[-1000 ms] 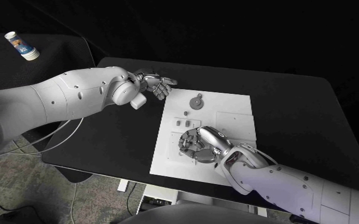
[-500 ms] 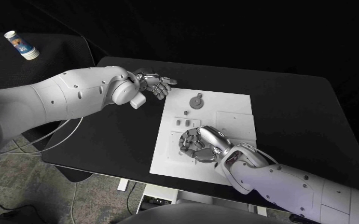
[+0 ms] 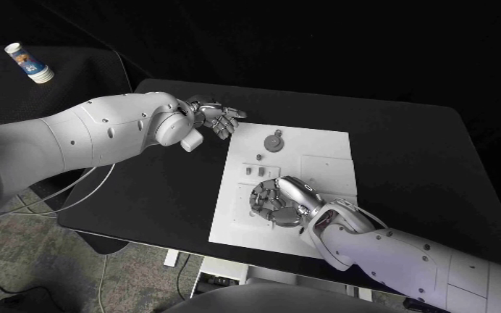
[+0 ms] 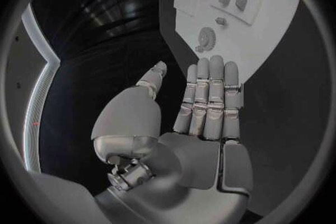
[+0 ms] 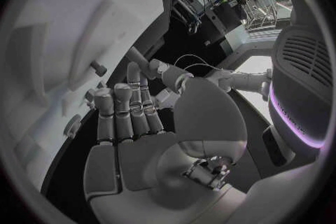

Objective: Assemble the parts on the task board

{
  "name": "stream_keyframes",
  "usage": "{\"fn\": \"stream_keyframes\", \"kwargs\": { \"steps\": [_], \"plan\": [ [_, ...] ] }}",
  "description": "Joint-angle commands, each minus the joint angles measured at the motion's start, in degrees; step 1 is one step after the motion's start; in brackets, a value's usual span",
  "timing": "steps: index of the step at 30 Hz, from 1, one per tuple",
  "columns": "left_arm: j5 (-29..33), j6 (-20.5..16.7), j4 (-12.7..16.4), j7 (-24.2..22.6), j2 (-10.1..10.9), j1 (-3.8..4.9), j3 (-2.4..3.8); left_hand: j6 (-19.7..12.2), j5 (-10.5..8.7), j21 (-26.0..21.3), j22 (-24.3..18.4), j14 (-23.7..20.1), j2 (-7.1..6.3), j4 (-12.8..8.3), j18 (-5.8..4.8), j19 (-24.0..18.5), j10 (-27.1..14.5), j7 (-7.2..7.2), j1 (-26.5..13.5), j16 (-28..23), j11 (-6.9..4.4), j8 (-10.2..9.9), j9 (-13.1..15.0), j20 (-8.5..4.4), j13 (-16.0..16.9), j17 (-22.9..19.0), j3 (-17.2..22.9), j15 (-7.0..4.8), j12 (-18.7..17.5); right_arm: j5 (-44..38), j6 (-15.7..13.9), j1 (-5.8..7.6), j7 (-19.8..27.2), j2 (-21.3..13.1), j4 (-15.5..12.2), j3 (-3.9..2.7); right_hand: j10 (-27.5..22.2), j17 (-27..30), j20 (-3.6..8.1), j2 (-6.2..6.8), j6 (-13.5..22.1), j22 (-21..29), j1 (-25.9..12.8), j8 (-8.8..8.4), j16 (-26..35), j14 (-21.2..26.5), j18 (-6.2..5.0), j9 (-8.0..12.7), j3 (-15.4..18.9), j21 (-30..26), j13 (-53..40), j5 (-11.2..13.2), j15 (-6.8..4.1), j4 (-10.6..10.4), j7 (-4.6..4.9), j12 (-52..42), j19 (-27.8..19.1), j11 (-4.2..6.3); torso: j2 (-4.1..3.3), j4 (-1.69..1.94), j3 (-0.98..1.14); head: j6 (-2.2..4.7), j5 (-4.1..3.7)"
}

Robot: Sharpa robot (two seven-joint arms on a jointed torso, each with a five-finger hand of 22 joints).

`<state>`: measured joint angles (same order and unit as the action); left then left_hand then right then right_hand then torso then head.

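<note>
The silver right hand point(image 3: 280, 201) lay with its fingers bent down over the round grey part point(image 3: 263, 204) near the front of the flat white rectangular task board point(image 3: 323, 146), though whether they actually gripped it could not be told. The silver left hand point(image 3: 215, 119) hovered empty, fingers straight and loosely apart, just off the board's far corner. Beyond its fingertips a small grey gear-shaped disc point(image 3: 274, 143) and several little grey pegs point(image 3: 258, 172) lay loose, so most assembly seemed undone.

My right robot hand point(image 3: 280, 201) has stayed still over the near-left part of the task board point(image 3: 323, 157) — its fingers still lie over the round grey part point(image 3: 263, 211) there.
</note>
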<state>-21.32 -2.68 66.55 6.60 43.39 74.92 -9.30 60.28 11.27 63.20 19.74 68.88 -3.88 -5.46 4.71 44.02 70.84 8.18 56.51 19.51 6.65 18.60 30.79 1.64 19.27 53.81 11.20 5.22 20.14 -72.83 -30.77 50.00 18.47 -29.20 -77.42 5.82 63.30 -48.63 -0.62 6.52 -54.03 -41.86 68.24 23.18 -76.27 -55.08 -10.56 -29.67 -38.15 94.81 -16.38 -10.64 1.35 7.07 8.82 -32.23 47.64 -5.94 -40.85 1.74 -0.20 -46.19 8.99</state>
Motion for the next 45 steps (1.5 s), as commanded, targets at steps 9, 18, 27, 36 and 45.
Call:
{"fn": "stream_keyframes", "kwargs": {
  "steps": [9, 18, 27, 36, 45],
  "plan": [
    [-0.5, 1.0, -0.1, 0.0, -0.3, 0.05, 0.03, -0.4, -0.15, -0.4, -0.1, -0.4, 0.77, -0.2, 0.84, -0.5, -0.3, 0.09, 0.0, -0.2, -0.01, -0.2, -0.1, -0.02, -0.1, 0.0, 0.2, -0.07, -0.3, 0.8, 2.4, -0.04, 0.3, 0.0, 0.1, 0.00, -0.3, 1.2, -0.41, -0.51, 1.0, -0.4, 0.0, 1.22, 2.2, 0.8, -3.88, -3.6, -0.6, 8.0, 0.1, -0.1, 0.57, 0.2, 0.01, 4.3, -0.4, -1.53, 0.00, 0.00, -0.01, -0.06, -0.08],
    [-0.6, 1.3, -0.1, 0.1, -0.3, 0.05, 0.03, -0.4, -0.15, -0.4, -0.1, -0.4, 0.82, -0.2, 0.84, -0.5, -0.3, 0.09, 0.0, -0.3, -0.01, -0.2, -0.1, -0.01, -0.1, 0.0, 0.2, -0.07, -0.3, -1.6, 2.6, -0.03, -0.9, 0.0, 0.2, 0.00, -0.3, 1.4, -0.45, -0.08, 1.1, -0.4, -0.1, 1.39, 2.5, 1.1, -3.87, -3.8, -0.5, 8.0, 0.0, 0.0, 0.71, 0.4, 0.00, 5.0, -0.5, -1.59, 0.00, 0.00, -0.02, -0.11, -0.07],
    [-1.0, 1.3, -0.1, 0.1, -0.3, 0.05, 0.02, -0.4, -0.15, -0.4, -0.1, -0.4, 0.85, -0.2, 0.83, -0.5, -0.3, 0.09, 0.0, -0.3, -0.01, -0.2, -0.1, -0.01, -0.1, 0.0, 0.2, -0.06, -0.3, -3.7, 0.7, -0.03, -1.7, 0.4, 0.6, 0.00, 0.1, 1.5, -0.47, 0.27, 0.6, -0.5, 0.1, 1.84, 2.7, 1.1, -3.89, -4.1, -0.4, 8.0, -0.1, 0.0, 0.81, 0.6, -0.22, 5.5, -0.6, -1.55, 0.01, 0.01, -0.03, -0.10, -0.03],
    [-1.1, 1.5, -0.1, 0.3, -0.3, 0.05, 0.00, -0.4, -0.15, -0.4, -0.1, -0.4, 0.88, -0.2, 0.82, -0.5, -0.3, 0.10, 0.0, -0.3, -0.01, -0.2, -0.1, -0.01, -0.1, 0.0, 0.2, -0.06, -0.3, -3.2, -0.3, -0.02, -1.7, 0.5, 0.5, 0.00, 0.8, 1.4, -0.57, 1.24, 1.2, -0.8, 0.0, 1.70, 2.6, 1.4, -3.84, -4.3, 0.5, 8.0, -0.5, 0.1, 1.11, 0.7, -0.80, 6.4, -0.8, -1.61, 0.03, 0.03, -0.05, -0.04, 0.05],
    [-1.2, 1.5, -0.3, 0.5, -0.3, 0.05, -0.01, -0.4, -0.16, -0.4, -0.1, -0.4, 0.90, -0.2, 0.82, -0.5, -0.3, 0.10, 0.0, -0.3, 0.00, -0.2, -0.1, 0.00, -0.1, 0.0, 0.2, -0.05, -0.4, -3.0, -0.4, -0.02, -1.7, 0.5, 0.5, 0.00, 3.0, 0.6, -0.69, 1.50, 1.8, -1.1, 0.0, 1.32, 1.6, 2.3, -3.80, -4.5, 2.6, 7.9, -2.2, 0.1, 1.47, 0.8, -1.69, 5.6, -0.9, -1.25, 0.01, -0.02, -0.01, -0.02, 0.10]
  ]
}}
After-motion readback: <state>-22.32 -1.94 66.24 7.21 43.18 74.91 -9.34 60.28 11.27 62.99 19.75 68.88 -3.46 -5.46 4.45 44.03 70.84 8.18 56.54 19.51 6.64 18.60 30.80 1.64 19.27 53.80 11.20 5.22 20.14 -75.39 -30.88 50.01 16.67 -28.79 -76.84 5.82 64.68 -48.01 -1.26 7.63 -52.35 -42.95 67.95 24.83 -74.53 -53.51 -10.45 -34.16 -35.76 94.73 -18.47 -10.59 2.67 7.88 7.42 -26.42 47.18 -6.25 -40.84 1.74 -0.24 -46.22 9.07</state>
